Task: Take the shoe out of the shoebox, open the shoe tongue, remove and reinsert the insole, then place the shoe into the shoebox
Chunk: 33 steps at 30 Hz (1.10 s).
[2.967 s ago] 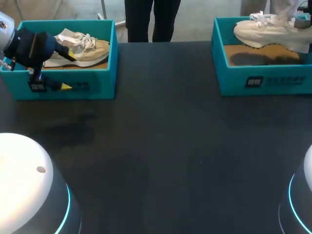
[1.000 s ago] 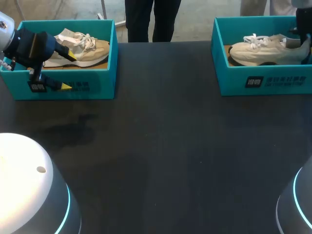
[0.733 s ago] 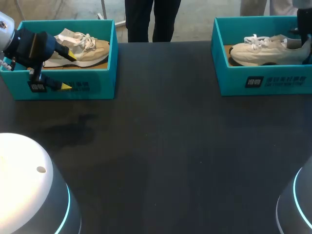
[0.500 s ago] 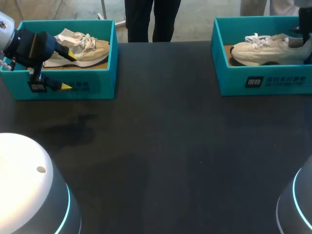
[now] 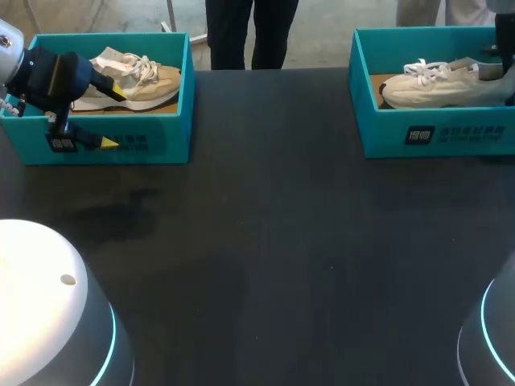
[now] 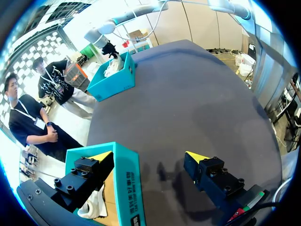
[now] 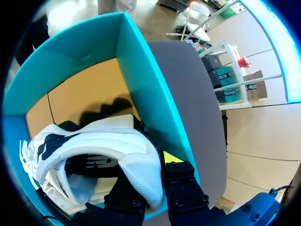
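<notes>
Teal right shoebox (image 5: pixel 378 137) contains the white sneaker (image 5: pixel 441 85), lying on or just above the cardboard floor. Our right gripper (image 7: pixel 146 170) pinches its heel collar, we judge to lower it level. Our left gripper (image 6: pixel 148 157) hangs spread astride the left shoebox (image 6: pixel 126 183) wall, beige sneaker (image 5: pixel 137 76) inside.

Dark matte table (image 5: pixel 282 241) stretches wide here, with a faint darker patch (image 5: pixel 121 213) toward its left side.
</notes>
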Tool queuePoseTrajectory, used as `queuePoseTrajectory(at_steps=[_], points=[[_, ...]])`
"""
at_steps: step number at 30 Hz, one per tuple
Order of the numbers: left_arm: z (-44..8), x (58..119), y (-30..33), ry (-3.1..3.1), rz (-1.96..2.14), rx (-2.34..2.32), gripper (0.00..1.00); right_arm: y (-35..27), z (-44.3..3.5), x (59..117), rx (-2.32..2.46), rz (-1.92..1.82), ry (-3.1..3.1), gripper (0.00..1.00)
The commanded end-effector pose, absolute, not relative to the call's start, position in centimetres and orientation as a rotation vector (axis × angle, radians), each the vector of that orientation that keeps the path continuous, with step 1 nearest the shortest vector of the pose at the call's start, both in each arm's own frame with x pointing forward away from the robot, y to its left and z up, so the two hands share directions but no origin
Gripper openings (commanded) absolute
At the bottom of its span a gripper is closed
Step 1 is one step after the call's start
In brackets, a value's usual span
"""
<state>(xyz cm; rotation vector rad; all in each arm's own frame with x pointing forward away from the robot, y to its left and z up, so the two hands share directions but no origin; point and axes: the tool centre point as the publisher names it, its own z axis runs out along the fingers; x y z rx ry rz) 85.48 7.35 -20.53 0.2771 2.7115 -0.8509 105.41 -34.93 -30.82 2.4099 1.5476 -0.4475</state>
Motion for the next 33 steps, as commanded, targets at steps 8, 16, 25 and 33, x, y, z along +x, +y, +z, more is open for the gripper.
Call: queuePoseTrajectory(at_steps=[8,16,25,33], points=[[-20.5,85.4,7.3,2.713,-0.847,0.277,1.00,-34.7,-29.9,104.1,2.357,-0.418,1.608,0.00],[-20.5,85.4,7.3,2.713,-0.847,0.277,1.00,-34.4,-30.0,103.2,2.347,-0.410,1.624,0.00],[-20.5,85.4,7.3,2.713,-0.847,0.277,1.00,-33.9,-30.5,102.3,2.314,-0.409,1.663,0.00],[-20.5,85.4,7.3,2.713,-0.847,0.277,1.00,-33.6,-31.4,101.4,2.311,-0.408,1.683,0.00]])
